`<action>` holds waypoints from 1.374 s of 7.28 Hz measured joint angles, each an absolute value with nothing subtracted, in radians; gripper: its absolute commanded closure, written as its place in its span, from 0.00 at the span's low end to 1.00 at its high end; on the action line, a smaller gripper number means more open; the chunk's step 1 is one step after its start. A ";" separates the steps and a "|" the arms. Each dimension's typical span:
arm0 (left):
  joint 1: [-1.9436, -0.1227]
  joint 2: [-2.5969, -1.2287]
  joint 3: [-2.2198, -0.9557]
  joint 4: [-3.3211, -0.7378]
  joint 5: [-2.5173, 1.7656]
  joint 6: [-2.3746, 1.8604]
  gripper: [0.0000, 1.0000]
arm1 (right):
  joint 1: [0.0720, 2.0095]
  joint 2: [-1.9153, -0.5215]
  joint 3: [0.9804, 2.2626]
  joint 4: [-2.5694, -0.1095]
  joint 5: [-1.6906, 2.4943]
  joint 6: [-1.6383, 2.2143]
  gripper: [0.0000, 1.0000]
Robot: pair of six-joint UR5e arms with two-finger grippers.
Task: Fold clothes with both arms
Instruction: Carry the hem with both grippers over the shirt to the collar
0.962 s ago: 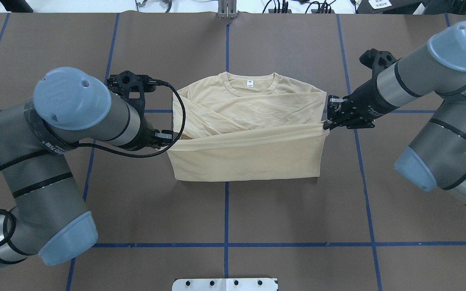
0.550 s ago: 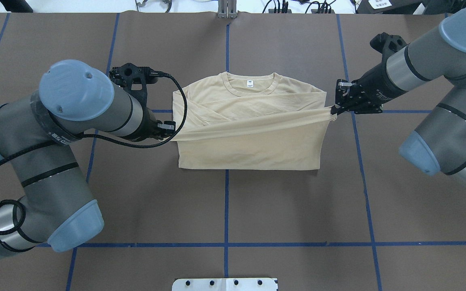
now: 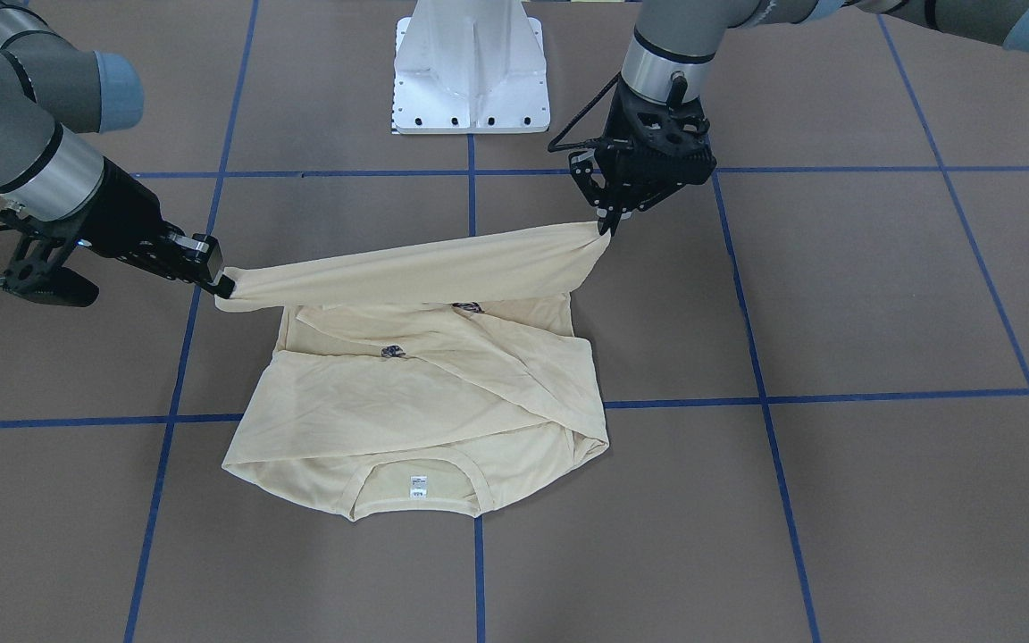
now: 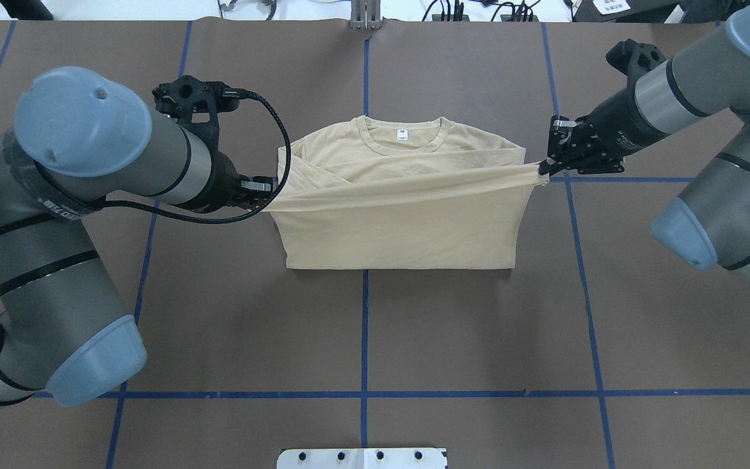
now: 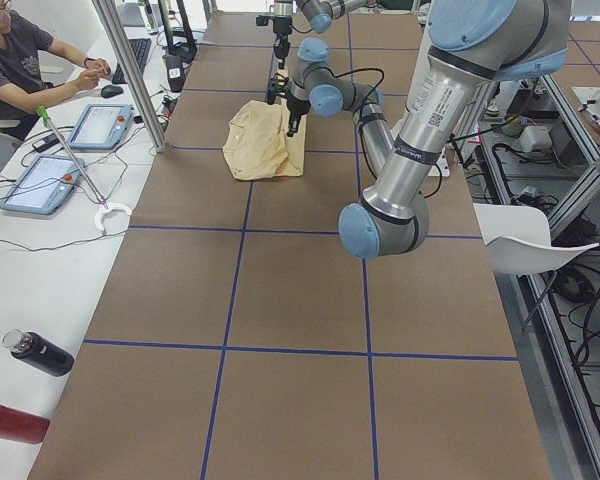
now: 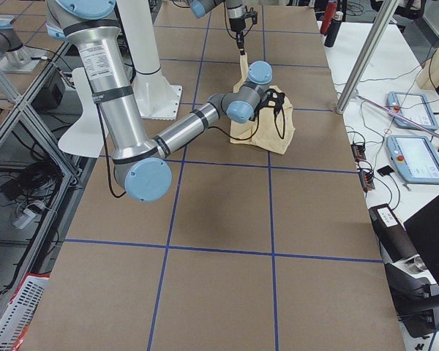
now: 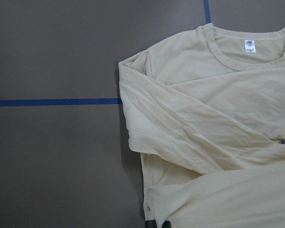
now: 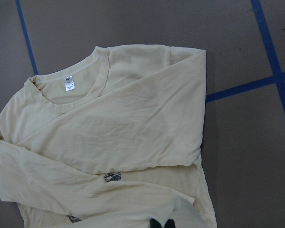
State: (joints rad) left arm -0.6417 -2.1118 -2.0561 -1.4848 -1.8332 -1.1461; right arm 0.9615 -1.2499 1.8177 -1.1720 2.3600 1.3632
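Note:
The cream-yellow T-shirt (image 4: 401, 228) lies front up on the brown table, collar and white neck label (image 4: 400, 135) at the far side, sleeves folded across it. My left gripper (image 4: 264, 198) is shut on the hem's left corner and my right gripper (image 4: 544, 170) is shut on the right corner. The hem hangs taut between them above the shirt's middle, as the front-facing view shows with the left gripper (image 3: 608, 223) and right gripper (image 3: 221, 284). Bits of the navy print (image 3: 392, 351) show under the raised part. Both wrist views look down on the collar end (image 7: 204, 128) (image 8: 133, 118).
The white pedestal base (image 3: 470, 71) stands on the robot's side of the table. Blue tape lines (image 4: 364, 339) cross the brown cover. In the left exterior view an operator (image 5: 20, 60) sits at a side bench with tablets and bottles (image 5: 40, 352).
Both grippers have carried the hem away from the robot toward the collar, the left one also rising. The folded near edge has slid farther from the robot.

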 measured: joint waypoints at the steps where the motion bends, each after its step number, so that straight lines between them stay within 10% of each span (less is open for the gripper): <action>1: -0.647 -2.112 -2.076 -1.467 -1.835 -1.146 1.00 | 0.976 -1.242 1.817 -1.172 2.370 1.360 1.00; 10: -0.716 -2.183 -1.786 -1.701 -1.832 -1.106 1.00 | 0.997 -1.099 1.610 -1.170 2.356 1.327 1.00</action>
State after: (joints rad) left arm -0.7162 -2.1831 -1.7860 -1.7010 -1.8316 -1.1063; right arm 0.9969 -1.0994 1.6098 -1.1705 2.3556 1.3269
